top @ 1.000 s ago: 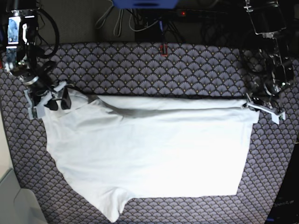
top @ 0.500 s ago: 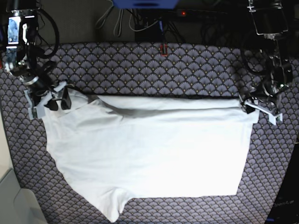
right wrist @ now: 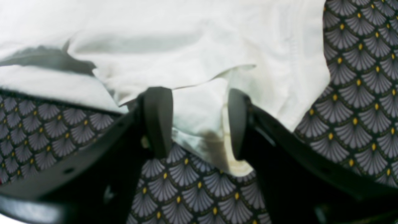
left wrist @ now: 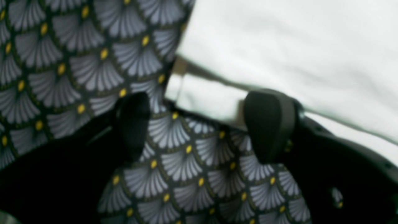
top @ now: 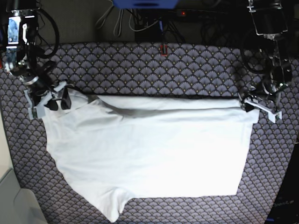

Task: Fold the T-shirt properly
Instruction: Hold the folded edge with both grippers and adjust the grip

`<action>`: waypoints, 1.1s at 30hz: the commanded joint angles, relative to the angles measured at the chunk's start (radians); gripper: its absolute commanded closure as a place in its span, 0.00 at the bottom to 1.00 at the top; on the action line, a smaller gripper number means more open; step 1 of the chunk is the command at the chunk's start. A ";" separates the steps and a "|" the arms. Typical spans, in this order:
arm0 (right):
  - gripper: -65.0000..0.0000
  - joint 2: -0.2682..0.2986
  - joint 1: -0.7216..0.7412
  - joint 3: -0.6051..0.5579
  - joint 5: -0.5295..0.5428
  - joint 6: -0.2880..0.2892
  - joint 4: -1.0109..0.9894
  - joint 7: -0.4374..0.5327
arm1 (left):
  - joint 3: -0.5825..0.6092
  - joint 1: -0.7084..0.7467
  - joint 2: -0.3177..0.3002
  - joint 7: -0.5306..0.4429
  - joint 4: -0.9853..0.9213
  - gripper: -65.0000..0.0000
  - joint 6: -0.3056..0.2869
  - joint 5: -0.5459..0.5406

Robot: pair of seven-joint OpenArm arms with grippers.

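The white T-shirt (top: 149,154) lies spread on the patterned table, with a fold line along its far edge and one sleeve at the near left. My left gripper (top: 259,107) is at the shirt's far right corner. In the left wrist view it (left wrist: 200,127) is open, with the shirt's hem (left wrist: 205,102) just past its pads and one pad against the edge. My right gripper (top: 51,100) is at the far left corner. In the right wrist view it (right wrist: 198,121) is open, with loose shirt cloth (right wrist: 199,109) lying between its pads.
A dark tablecloth with a grey fan pattern (top: 187,70) covers the table. Cables, a blue box (top: 145,3) and a small red item (top: 163,48) lie along the back edge. A pale object (top: 9,196) stands at the near left corner.
My left gripper has moved slightly left and away, closer to the shirt's far right corner. The right arm and the shirt have not moved.
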 commanded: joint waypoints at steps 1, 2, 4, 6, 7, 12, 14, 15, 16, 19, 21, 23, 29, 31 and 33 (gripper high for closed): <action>0.53 0.013 0.008 0.008 0.011 0.001 0.013 0.021 | -0.004 -0.019 -0.017 -0.017 -0.004 0.24 -0.001 -0.004; 0.53 0.013 0.008 0.008 0.011 0.001 0.013 0.021 | -0.002 -0.016 -0.017 -0.035 -0.019 0.24 -0.001 -0.004; 0.53 0.013 0.008 0.008 0.011 0.001 0.013 0.021 | 0.004 -0.014 -0.017 -0.055 -0.039 0.24 -0.001 -0.004; 0.53 0.013 0.008 0.008 0.011 0.001 0.011 0.021 | 0.004 -0.014 -0.017 -0.058 -0.048 0.25 -0.001 -0.004; 0.53 0.013 0.008 0.008 0.011 0.001 0.011 0.021 | 0.004 -0.014 -0.017 -0.063 -0.050 0.27 -0.001 -0.004; 0.53 0.013 0.008 0.008 0.011 0.001 0.011 0.021 | 0.004 -0.022 -0.017 -0.057 -0.047 0.55 -0.001 -0.004; 0.53 0.013 0.008 0.008 0.011 0.001 0.011 0.021 | 0.004 -0.022 -0.016 -0.057 -0.047 0.68 -0.001 -0.004; 0.53 0.013 0.008 0.008 0.011 0.001 0.011 0.021 | 0.005 -0.022 -0.016 -0.057 -0.047 0.75 -0.001 -0.004; 0.53 0.013 0.008 0.008 0.011 0.001 0.011 0.021 | 0.005 -0.022 -0.014 -0.058 -0.048 0.81 -0.001 -0.004; 0.53 0.013 0.008 0.008 0.011 0.001 0.011 0.021 | 0.005 -0.022 -0.011 -0.062 -0.048 0.95 -0.001 -0.004; 0.53 0.013 0.008 0.008 0.011 0.001 0.011 0.021 | 0.005 -0.022 -0.010 -0.062 -0.048 0.98 -0.001 -0.004; 0.53 0.013 0.008 0.008 0.011 0.001 0.011 0.021 | 0.005 -0.022 -0.010 -0.062 -0.048 0.98 -0.001 -0.004; 0.53 0.013 0.009 0.008 0.011 0.001 0.011 0.021 | 0.005 -0.022 -0.010 -0.057 -0.048 0.98 -0.001 -0.004; 0.53 0.013 0.009 0.008 0.011 0.001 0.011 0.021 | 0.004 -0.021 -0.010 -0.058 -0.039 0.99 -0.001 -0.004; 0.53 0.013 0.009 0.008 0.011 0.001 0.019 0.021 | 0.004 -0.021 -0.010 -0.054 -0.036 0.99 -0.001 -0.007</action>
